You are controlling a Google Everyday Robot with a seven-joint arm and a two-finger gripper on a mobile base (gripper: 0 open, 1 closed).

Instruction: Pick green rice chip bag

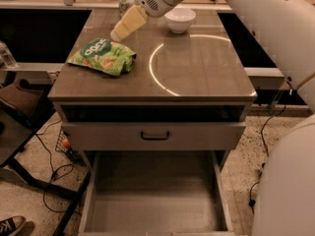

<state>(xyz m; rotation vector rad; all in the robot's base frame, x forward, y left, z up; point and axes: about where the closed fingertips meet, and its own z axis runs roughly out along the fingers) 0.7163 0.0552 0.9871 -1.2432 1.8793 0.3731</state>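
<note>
The gripper (118, 34) hangs over the table (206, 73). The green rice chip bag (102, 57) lies near its jaws, nearer the camera.

Smooth white arm (275, 14) ends in a cream-yellow claw (117, 34).

Crumpled green bag (102, 57) with white lettering lies flat on the table (197, 77), upper left of frame. The claw (117, 34) hangs just above its upper right.

One raised camera looks down across the table (206, 77), claw (118, 32) over its far part.
</note>
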